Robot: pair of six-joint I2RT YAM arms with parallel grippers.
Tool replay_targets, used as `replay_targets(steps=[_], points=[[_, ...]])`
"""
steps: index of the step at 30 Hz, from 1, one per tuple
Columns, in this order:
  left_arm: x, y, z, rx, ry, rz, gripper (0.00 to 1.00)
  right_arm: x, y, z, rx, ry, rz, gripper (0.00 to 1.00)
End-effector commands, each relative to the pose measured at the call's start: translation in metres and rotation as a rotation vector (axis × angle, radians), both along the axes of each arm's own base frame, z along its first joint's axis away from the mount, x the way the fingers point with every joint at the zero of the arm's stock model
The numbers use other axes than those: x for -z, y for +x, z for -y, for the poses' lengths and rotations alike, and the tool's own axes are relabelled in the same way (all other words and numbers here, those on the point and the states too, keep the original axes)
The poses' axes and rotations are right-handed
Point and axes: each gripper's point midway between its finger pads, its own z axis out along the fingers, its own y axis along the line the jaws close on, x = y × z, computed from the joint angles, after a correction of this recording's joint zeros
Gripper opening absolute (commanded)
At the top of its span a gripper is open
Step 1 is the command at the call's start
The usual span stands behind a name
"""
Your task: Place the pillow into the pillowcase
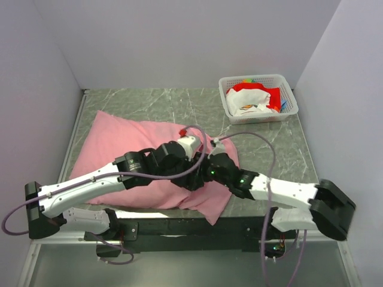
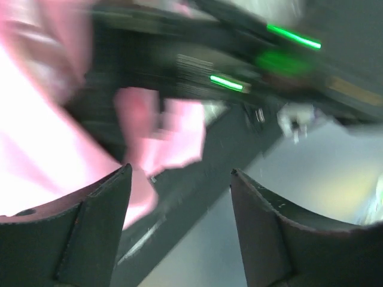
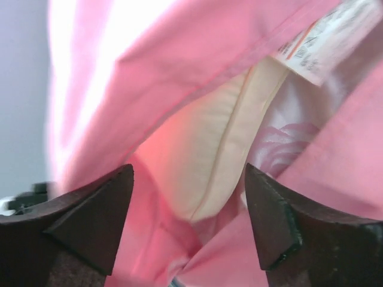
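The pink pillowcase (image 1: 119, 143) lies across the table, bulging at its left part. In the top view the pillow is hidden under the pink cloth. In the right wrist view a cream corner of the pillow (image 3: 221, 143) shows inside the pink cloth (image 3: 149, 66), below the white label (image 3: 326, 42). My right gripper (image 3: 188, 167) stands open just in front of that corner, holding nothing. My left gripper (image 2: 179, 170) is open too, nothing between its fingers, with pink cloth (image 2: 36, 161) to its left. Both arms meet over the pillowcase's right end (image 1: 200, 164).
A white basket (image 1: 287, 84) with red and white cloth stands at the back right. The marble tabletop (image 1: 269, 143) is walled on three sides. The right arm with green lights (image 2: 281, 54) crosses close in front of the left wrist camera.
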Motion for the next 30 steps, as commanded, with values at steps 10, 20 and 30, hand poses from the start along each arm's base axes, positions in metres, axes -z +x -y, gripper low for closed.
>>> replay_targets(steps=[10,20,30], points=[[0.032,0.099,-0.053,-0.463,0.153,0.013,0.62,0.006,0.021,0.079,0.230,-0.196,0.005,0.64],[0.021,0.042,-0.035,-0.311,0.170,0.052,0.79,-0.013,0.118,0.101,0.316,-0.371,0.057,0.48],[0.024,-0.033,-0.001,-0.125,0.210,0.078,0.51,0.034,0.173,0.074,0.264,-0.511,-0.017,0.47]])
